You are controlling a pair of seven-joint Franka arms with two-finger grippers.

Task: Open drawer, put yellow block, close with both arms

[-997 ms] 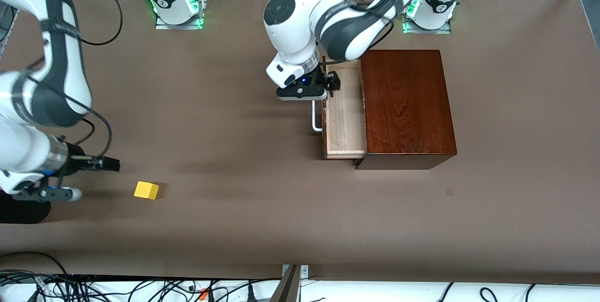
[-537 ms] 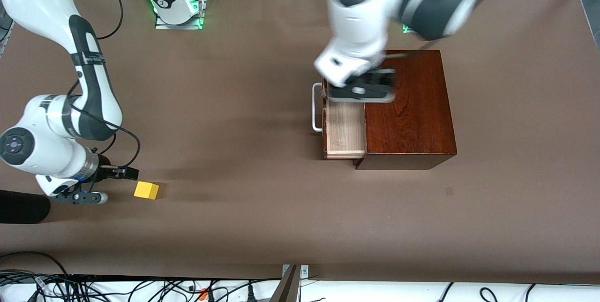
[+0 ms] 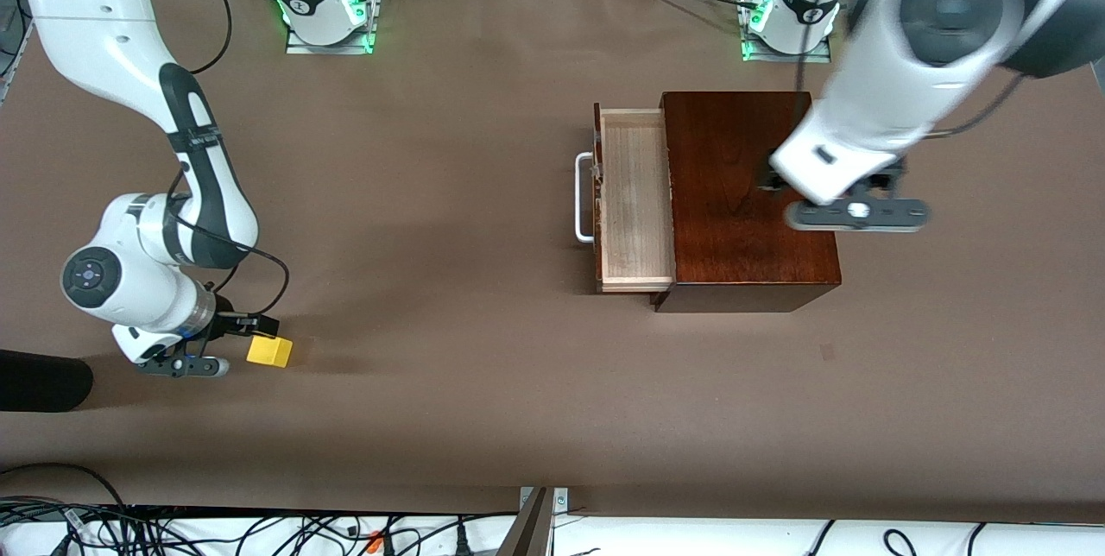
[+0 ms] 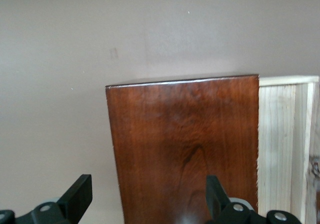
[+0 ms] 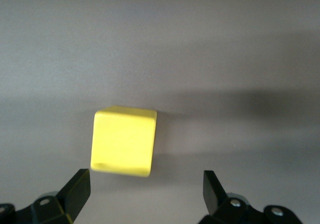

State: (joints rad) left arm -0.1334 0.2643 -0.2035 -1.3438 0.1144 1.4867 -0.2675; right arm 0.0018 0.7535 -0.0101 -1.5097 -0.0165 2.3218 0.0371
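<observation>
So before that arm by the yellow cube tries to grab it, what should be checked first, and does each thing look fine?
1. Drawer pulled out, tray showing and bare: ok.
2. Yellow block resting on the table, nothing touching it: ok.
3. Right gripper open wider than the block: ok.
4. Block centred between the fingers: not ok. In the right wrist view it sits close to one finger and ahead of the tips.
5. Left gripper out of the way: ok. It is open, over the mahogany box, not over the tray.
6. Right gripper low enough to close on the block: not ok, it is still above it.
</observation>
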